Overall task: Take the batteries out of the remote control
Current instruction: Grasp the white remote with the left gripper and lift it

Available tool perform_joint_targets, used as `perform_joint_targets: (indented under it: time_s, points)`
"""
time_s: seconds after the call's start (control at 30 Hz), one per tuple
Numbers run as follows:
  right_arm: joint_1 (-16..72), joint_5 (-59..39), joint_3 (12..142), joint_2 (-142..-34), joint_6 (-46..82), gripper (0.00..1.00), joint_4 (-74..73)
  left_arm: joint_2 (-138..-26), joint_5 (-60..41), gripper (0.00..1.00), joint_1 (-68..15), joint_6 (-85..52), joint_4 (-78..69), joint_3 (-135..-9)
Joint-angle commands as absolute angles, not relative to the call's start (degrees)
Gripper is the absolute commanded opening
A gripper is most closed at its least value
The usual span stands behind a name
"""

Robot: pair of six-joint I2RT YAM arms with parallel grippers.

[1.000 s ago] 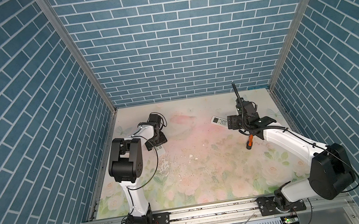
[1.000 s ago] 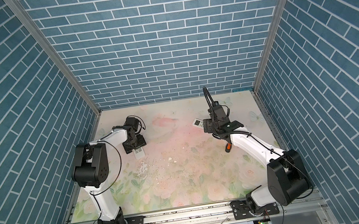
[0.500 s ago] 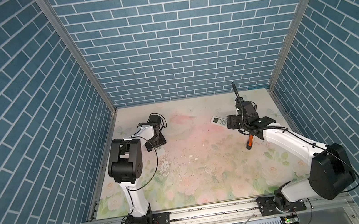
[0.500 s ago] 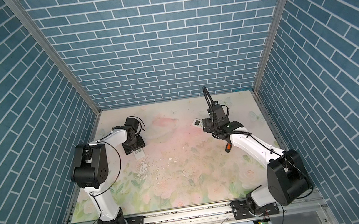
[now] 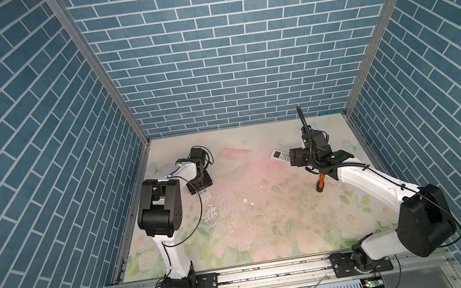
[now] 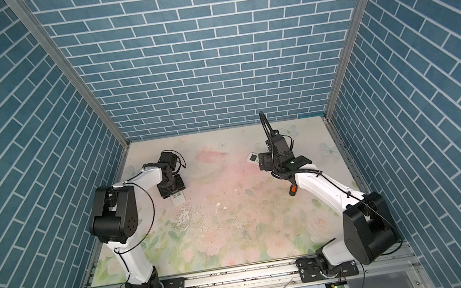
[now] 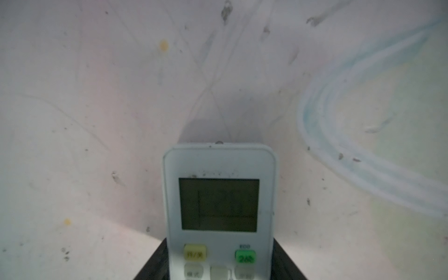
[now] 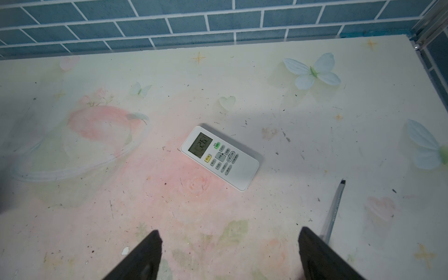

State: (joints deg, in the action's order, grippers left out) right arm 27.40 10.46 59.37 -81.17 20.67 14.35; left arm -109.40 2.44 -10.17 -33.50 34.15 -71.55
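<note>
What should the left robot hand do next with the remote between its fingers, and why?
Probably close the left gripper firmly on the remote. Its fingers flank both sides and the screen faces up, but whether they pinch yet is unclear. The back is hidden, so it likely needs a firm hold to turn it over.

The middle and near part of the floral tabletop (image 5: pixel 249 224) lie bare, open to a pass from either side. Blue brick walls (image 5: pixel 226 59) close the left, far and right edges. On the far right a white remote (image 8: pixel 219 157) lies flat with bare surface all round it. Just nearer, a screwdriver (image 5: pixel 320 182) lies partly under the right arm (image 5: pixel 366 180). At far left, a second remote (image 5: pixel 204 193) juts from under the left hand (image 5: pixel 201 188).
</note>
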Motion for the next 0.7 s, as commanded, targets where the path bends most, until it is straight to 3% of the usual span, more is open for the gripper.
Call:
perform_joint_targets:
  time_s: [0.0, 0.33, 0.37, 0.43, 0.5, 0.67]
  points:
    - [27.95, 8.33, 58.95, -81.19, 21.18, 0.99, 14.07, -107.21, -4.68, 0.49, -10.13, -35.48, 31.55, -69.74]
    - [28.64, -3.85, 59.68, -83.49, 23.68, 0.99, 8.17, -101.09, -16.1, 0.45, -10.36, -42.66, 20.71, -64.64]
    - [28.81, -4.64, 60.14, -84.09, 23.94, 0.94, 7.82, -100.4, -16.93, 0.45, -10.44, -43.63, 19.33, -63.97]
    - [29.84, -7.44, 61.21, -85.35, 24.74, 0.71, 7.26, -98.89, -18.54, 0.44, -10.85, -45.9, 16.36, -62.71]
    - [31.42, -6.96, 62.05, -86.2, 25.0, 0.6, 6.75, -97.64, -19.79, 0.44, -11.56, -48.27, 13.19, -61.85]
    - [36.38, -3.93, 66.82, -89.2, 25.8, 0.55, 8.23, -95.35, -21.22, 0.43, -14.5, -55.53, 5.09, -60.63]
